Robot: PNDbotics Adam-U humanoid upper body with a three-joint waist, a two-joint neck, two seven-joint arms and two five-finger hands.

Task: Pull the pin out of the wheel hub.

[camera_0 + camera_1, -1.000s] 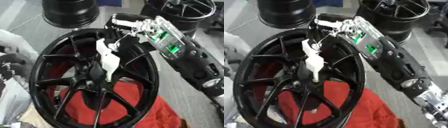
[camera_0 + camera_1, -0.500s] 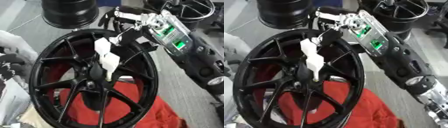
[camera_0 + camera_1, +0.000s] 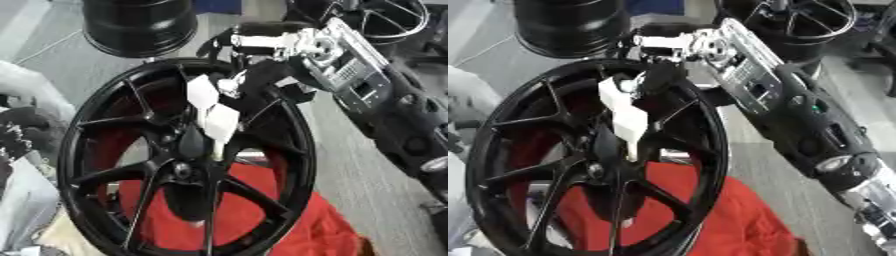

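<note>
Grey floor runs behind your work, with a red cloth (image 3: 262,210) spread under the black wheel hub (image 3: 188,160) that fills most of both views. Two more dark rims stand further back: one at the upper left (image 3: 140,25), another at the upper right (image 3: 798,20). Your right hand (image 3: 262,75) comes in from the upper right and reaches over the hub's top rim, its fingers (image 3: 234,86) curled and pinching the white block of the upper pin (image 3: 214,117). There are two white-headed pins, one behind the other, each with its own stem running down; their thin lower ends point at the bore among the spokes and seem to sit there, though you cannot tell how deep. Your left hand shows in neither view.
</note>
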